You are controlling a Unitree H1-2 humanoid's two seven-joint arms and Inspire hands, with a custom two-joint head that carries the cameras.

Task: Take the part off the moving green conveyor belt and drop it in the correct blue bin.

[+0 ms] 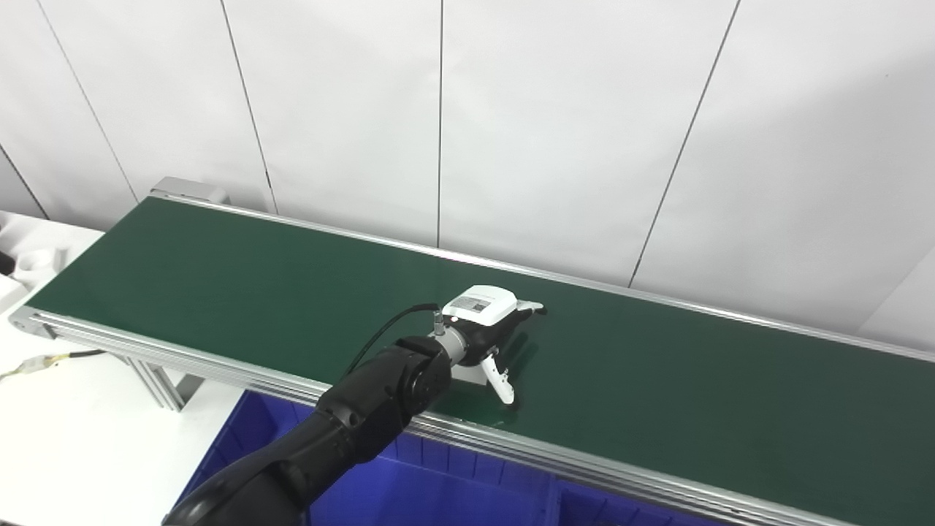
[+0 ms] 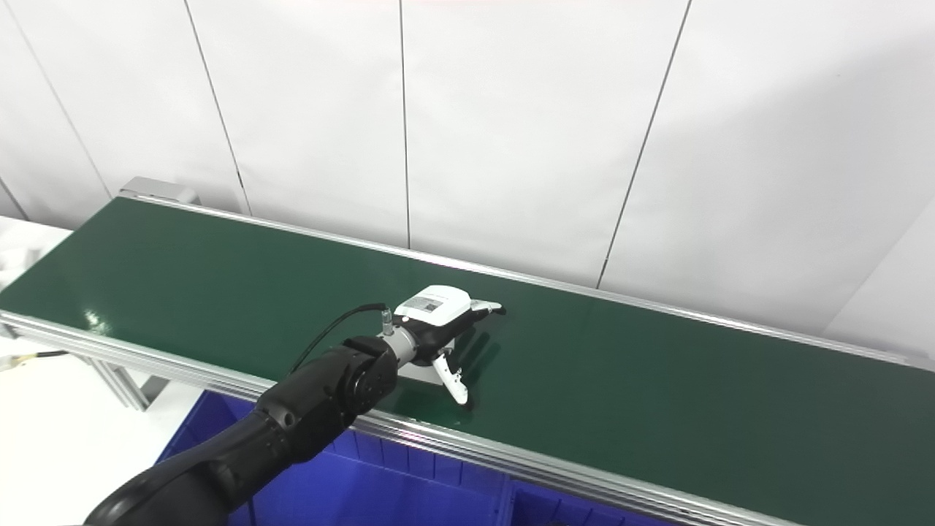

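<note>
One arm alone is in view, rising from the lower left past the blue bin (image 1: 409,489) at the bottom edge. Mid-frame, over the green conveyor belt (image 1: 657,380), the left hand (image 1: 486,329) hangs with fingers apart, thumb down and empty. A pale part is partly visible on the belt beneath the hand; best to close on it.

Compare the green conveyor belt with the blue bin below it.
The dark green conveyor belt is a flat, smooth, slightly shiny surface edged by silver rails; the blue plastic bin is an open container with ribbed walls. The belt runs across the whole picture, while the bin shows only partly at the bottom edge, lower and nearer the robot. The left hand hovers over the belt, not the bin. A pale part is partly visible on the belt under the hand; none is visible in the bin.
</note>
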